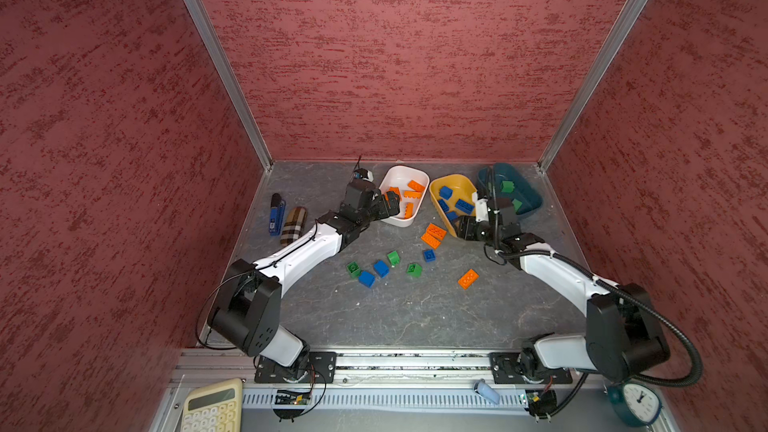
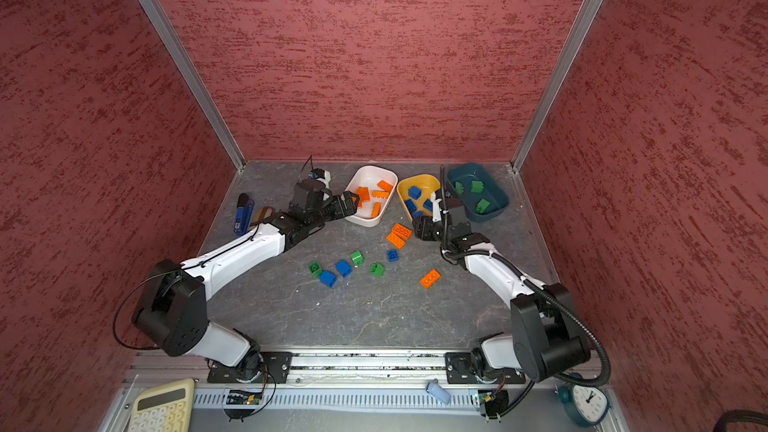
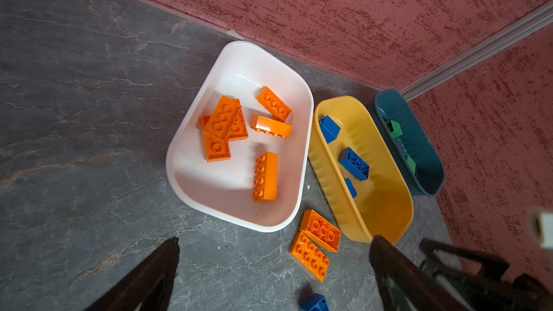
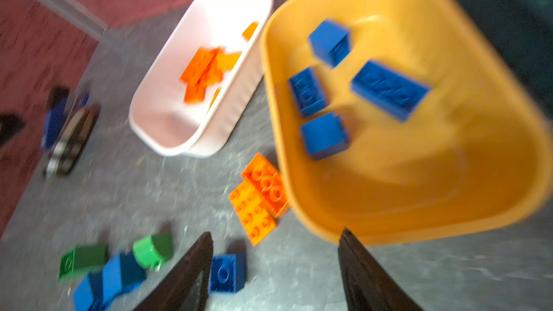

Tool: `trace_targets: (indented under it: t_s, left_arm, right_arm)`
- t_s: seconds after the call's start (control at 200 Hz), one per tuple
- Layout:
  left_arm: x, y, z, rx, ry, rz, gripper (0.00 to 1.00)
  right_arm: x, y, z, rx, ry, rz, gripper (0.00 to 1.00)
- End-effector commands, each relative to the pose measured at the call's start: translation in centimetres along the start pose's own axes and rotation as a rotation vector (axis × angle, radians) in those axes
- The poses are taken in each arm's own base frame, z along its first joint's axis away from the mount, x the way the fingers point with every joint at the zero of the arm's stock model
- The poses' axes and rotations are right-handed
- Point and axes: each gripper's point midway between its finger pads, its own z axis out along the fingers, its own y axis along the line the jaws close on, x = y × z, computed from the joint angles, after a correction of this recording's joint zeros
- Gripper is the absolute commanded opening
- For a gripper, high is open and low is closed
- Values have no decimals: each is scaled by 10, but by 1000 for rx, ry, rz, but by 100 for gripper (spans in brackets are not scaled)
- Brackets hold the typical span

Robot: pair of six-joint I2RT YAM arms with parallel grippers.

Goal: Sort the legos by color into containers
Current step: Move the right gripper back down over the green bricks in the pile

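Grey worktop point(image 1: 415, 317), legos point(image 1: 381, 268) part sorted.
Nearest, loose: one orange brick point(image 1: 468, 278), blue bricks point(image 1: 367, 278), green bricks point(image 1: 393, 258), then two orange bricks point(image 1: 433, 236) touching, just beside the yellow tub point(image 1: 457, 182). Left end effector point(image 1: 392, 203) wide open, empty, at the near edge of the white tub point(image 1: 399, 180); right end effector point(image 1: 460, 227) part open, empty, by the yellow tub. Farthest, teal tub point(image 1: 534, 197) with green ones inside.

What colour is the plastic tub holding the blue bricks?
The tub is mustard yellow, clearest in left wrist view.
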Motion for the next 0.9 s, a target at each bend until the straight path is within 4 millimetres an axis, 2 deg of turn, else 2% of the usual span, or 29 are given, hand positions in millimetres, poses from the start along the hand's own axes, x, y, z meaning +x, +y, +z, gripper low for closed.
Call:
trace_targets:
  t_s: [0.0, 0.095, 0.16, 0.281, 0.416, 0.616, 0.892]
  left_arm:
    - [2, 12, 3, -26, -1, -48, 99]
    - [1, 13, 3, -31, -4, -58, 99]
    - [0, 15, 2, -37, -8, -66, 100]
    - [0, 18, -1, -49, -12, -69, 99]
    - [1, 24, -4, -66, -15, -75, 100]
    - [1, 29, -4, -75, -16, -94, 99]
    - [5, 35, -2, -89, -10, -106, 99]
  right_arm:
    - [31, 61, 5, -237, 98, -241, 67]
    - [57, 82, 12, -289, 183, -375, 68]
    - [82, 89, 24, -303, 256, -484, 68]
    - [106, 99, 35, -319, 311, -633, 68]
    - [119, 95, 50, -273, 353, -731, 68]
    - [122, 95, 62, -246, 369, -802, 67]
    - [138, 91, 67, -198, 440, -869, 51]
